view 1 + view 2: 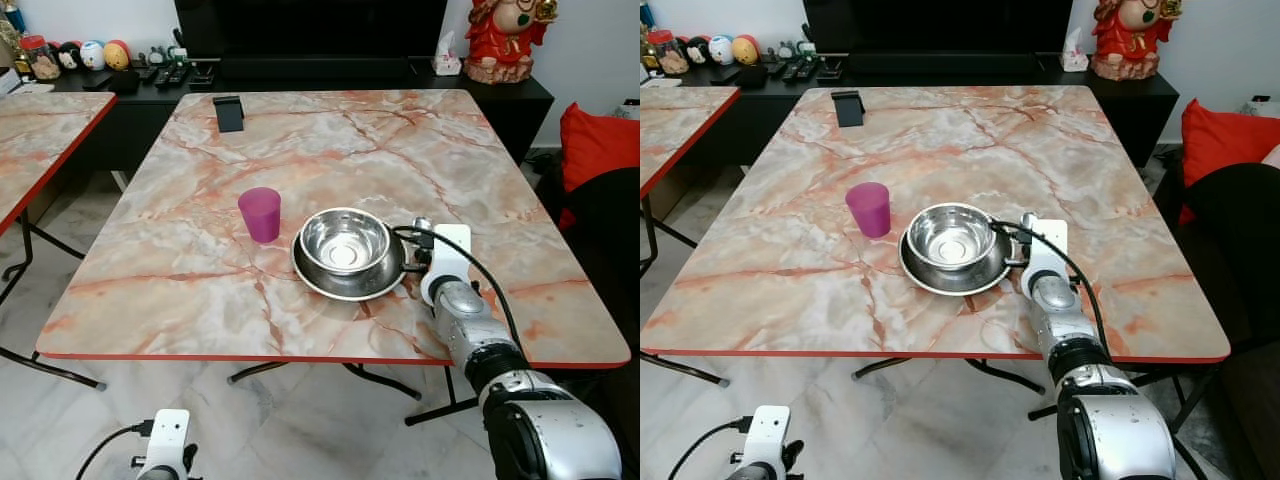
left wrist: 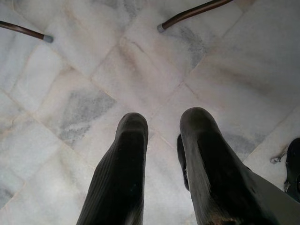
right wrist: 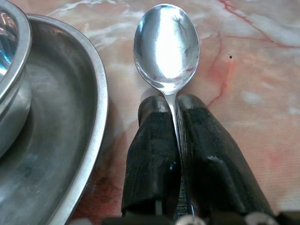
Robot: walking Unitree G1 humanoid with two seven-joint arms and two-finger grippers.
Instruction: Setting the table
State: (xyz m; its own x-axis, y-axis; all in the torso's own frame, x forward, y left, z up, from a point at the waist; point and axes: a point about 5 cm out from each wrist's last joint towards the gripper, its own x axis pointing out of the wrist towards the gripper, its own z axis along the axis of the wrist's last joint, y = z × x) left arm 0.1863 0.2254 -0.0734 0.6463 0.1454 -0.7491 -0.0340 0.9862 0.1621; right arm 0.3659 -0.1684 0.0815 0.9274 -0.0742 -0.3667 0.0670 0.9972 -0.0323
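On the marble table [image 1: 300, 150] a steel bowl [image 1: 344, 242] sits in a steel plate [image 1: 330, 286], with a purple cup [image 1: 260, 213] just to their left. My right gripper [image 3: 174, 101] is shut on the handle of a steel spoon [image 3: 166, 44], low over the tabletop right beside the plate's rim [image 3: 96, 117]. The spoon's bowl [image 1: 422, 225] faces up and points away from me, to the right of the plate. My left gripper [image 2: 164, 122] hangs open below the table edge, pointing at the floor with nothing between its fingers.
A small black stand [image 1: 229, 112] sits near the table's far edge. A second marble table [image 1: 40, 130] is at the left, a dark console [image 1: 300, 70] with remotes and ornaments behind, a red cushion [image 1: 600, 145] at the right. Table legs [image 2: 187, 13] stand on the tiled floor.
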